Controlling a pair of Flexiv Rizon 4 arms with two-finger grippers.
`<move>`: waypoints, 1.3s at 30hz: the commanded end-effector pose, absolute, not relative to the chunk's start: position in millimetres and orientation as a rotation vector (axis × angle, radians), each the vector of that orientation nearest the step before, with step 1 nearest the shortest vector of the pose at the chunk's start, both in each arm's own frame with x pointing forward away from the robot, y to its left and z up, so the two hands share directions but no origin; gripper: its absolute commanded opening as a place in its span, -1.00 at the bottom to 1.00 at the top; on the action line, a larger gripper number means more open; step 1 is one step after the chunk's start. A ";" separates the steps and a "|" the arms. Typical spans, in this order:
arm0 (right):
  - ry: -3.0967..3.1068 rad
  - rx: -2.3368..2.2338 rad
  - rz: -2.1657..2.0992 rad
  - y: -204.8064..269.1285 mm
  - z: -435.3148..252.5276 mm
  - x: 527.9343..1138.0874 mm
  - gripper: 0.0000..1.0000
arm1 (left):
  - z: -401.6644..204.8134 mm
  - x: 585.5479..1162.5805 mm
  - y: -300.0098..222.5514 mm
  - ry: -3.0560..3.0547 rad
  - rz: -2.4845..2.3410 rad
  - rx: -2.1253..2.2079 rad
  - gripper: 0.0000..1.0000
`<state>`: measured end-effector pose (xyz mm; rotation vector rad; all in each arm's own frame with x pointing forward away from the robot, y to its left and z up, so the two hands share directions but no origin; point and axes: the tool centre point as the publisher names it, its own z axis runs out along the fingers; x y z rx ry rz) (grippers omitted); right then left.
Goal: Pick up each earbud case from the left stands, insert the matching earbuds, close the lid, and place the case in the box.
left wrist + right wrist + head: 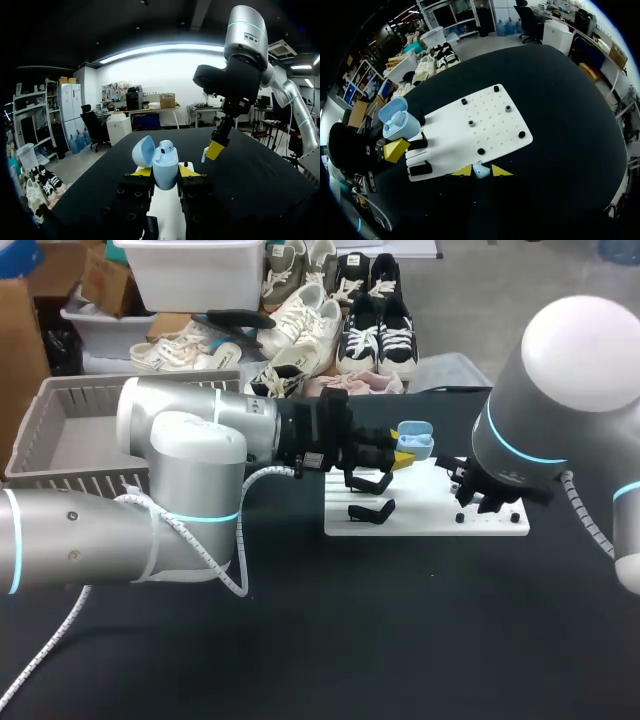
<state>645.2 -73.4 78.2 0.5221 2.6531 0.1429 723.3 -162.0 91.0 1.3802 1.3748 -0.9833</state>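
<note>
Robotics lab bench, no mistaking it: a silver jointed left arm [180,470] with glowing cyan rings and a matching right arm [560,390] lean in over a matte black table top [400,640]. Just ahead of the right claw [481,171] lies a white drilled fixture board [485,120] studded with short black pegs [521,134]. Well behind the left claw [400,455], beside its arm, sits a grey slatted plastic basket [60,430]. Test-rig kit, all of it.
</note>
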 end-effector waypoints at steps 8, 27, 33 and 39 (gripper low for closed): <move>2.734 0.179 0.085 -68.7 159.0 626.6 -1.00 | 90.5 721.9 -162.0 1.374 -0.979 1.375 -1.00; 2.785 -0.479 0.004 -46.3 195.0 667.7 -1.00 | 90.5 721.9 -162.0 1.374 -0.979 1.375 -1.00; 2.762 -0.598 0.020 -43.7 193.9 676.9 -1.00 | 90.5 721.9 -162.0 1.374 -0.979 1.375 -1.00; 2.748 -0.665 0.066 -39.5 188.5 685.5 -1.00 | 90.5 721.9 -162.0 1.374 -0.979 1.375 -1.00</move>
